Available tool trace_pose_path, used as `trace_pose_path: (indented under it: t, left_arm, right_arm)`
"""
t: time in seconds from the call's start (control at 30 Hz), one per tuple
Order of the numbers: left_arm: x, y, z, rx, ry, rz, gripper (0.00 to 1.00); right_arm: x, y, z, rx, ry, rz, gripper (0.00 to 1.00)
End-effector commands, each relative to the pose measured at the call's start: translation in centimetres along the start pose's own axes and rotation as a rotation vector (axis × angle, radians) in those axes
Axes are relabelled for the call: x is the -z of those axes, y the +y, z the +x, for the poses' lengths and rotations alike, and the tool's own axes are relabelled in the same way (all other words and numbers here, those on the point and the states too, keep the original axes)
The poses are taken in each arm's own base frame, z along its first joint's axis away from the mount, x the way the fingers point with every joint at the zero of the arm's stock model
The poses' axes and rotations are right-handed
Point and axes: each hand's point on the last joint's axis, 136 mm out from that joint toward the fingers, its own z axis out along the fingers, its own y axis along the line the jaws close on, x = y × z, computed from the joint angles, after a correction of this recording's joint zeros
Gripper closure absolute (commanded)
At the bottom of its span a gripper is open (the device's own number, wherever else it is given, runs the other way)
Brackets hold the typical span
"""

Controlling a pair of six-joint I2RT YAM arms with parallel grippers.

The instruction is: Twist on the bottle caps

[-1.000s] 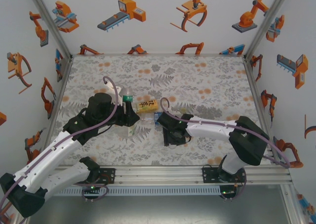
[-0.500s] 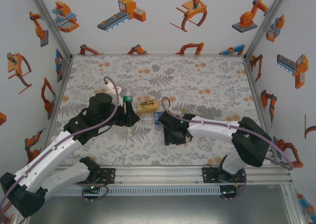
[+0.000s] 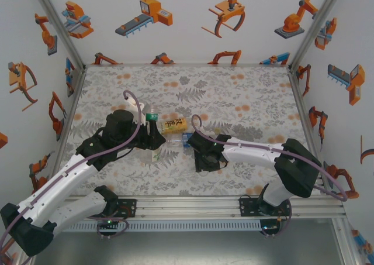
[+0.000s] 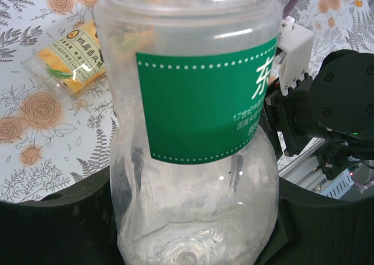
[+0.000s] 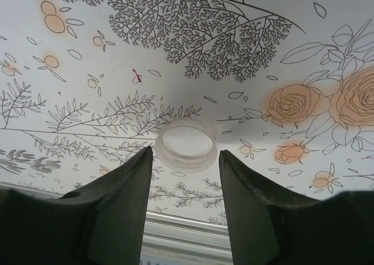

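On the floral-patterned tabletop, the left gripper stays clamped on the green-labelled bottle, which has not moved. The right gripper has shifted slightly and drawn its jaws in. They straddle a pale bottle cap lying open side up, apparently not yet touching it. Cap pickup looks imminent; threading is not yet done.

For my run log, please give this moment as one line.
left gripper: shut on green-label bottle | right gripper: open, astride cap on mat
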Motion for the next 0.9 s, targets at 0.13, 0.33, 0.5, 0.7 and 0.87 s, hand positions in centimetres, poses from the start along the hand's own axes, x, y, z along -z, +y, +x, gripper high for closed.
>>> trace_pose_path:
  t: [0.13, 0.33, 0.5, 0.7, 0.87]
  left_arm:
    - [0.04, -0.44, -0.65, -0.005, -0.02, 0.02, 1.0]
    - [0.11, -0.48, -0.61, -0.004, -0.019, 0.022, 1.0]
    - [0.24, -0.37, -0.56, -0.003, -0.021, 0.017, 1.0]
    - [0.36, -0.34, -0.54, -0.001, -0.023, 0.016, 1.0]
    - [0.36, -0.29, -0.54, 0.001, -0.024, 0.014, 1.0]
  right_arm:
    - [1.76, 0.44, -1.02, 0.0, -0.034, -0.021, 0.52]
    - [1.74, 0.84, -1.09, -0.003, -0.038, -0.044, 0.53]
    - [1.44, 0.95, -0.96, -0.002, -0.032, -0.048, 0.53]
    - [1.11, 0.99, -0.91, -0.002, -0.029, -0.048, 0.52]
    - [0.84, 1.0, -0.77, 0.001, -0.023, -0.048, 0.52]
